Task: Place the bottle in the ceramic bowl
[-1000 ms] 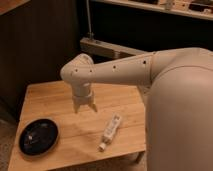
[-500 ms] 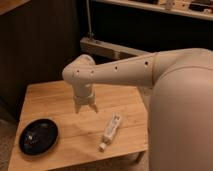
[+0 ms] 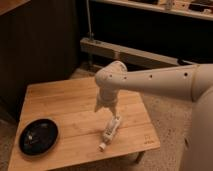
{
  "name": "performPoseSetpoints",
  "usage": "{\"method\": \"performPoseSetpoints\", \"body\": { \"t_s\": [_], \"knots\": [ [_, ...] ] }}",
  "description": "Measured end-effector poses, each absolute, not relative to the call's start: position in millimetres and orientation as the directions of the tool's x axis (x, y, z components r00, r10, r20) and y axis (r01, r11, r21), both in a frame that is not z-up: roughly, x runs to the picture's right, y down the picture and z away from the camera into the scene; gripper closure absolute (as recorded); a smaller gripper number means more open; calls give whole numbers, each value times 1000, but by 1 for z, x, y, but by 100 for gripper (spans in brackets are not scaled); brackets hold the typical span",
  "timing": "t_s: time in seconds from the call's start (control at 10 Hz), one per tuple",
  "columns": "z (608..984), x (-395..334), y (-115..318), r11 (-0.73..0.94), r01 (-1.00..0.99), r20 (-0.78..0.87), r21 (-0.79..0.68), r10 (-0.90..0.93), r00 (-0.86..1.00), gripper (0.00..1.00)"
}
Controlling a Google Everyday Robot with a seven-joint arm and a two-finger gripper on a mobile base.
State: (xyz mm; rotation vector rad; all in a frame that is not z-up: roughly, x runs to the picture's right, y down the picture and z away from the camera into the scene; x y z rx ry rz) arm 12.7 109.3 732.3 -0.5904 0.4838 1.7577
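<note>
Sideways toward the table's right edge is where the gripper (image 3: 106, 107) has travelled in the last half second, while the bottle (image 3: 111, 130) and the ceramic bowl (image 3: 38, 136) lie where they lay before.

The bottle lies flat on the wooden table (image 3: 60, 100), in the front right part of the top, not far from the front right corner. It is set on a slant: the small white cap end points at the front edge and stops just short of it, and the other end points back toward the far right corner of the table. Nothing touches it.

Above that rear end of the bottle hangs the gripper, pointing straight down, its two fingers (image 3: 98, 106) spread apart and holding nothing. Whether the tips are just clear of the bottle or a good way above it cannot be told from this angle. The white arm (image 3: 155, 80) that carries it reaches in from the right, over the right edge of the table, with a row of small dark holes along its side.

The ceramic bowl sits near the front left corner, well apart from the bottle. It is black and glossy, upright on the wood, close to both the left and the front edge. A few pale glints show inside it; what they are cannot be made out.
</note>
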Motion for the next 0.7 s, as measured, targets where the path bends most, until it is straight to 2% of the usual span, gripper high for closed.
{"method": "performPoseSetpoints", "body": {
  "t_s": [0.3, 0.7],
  "knots": [
    [770, 47, 135, -365, -927, -645, 86, 688, -332, 35],
    [808, 66, 170, -420, -891, -675, 170, 610, -416, 35]
  ]
}}
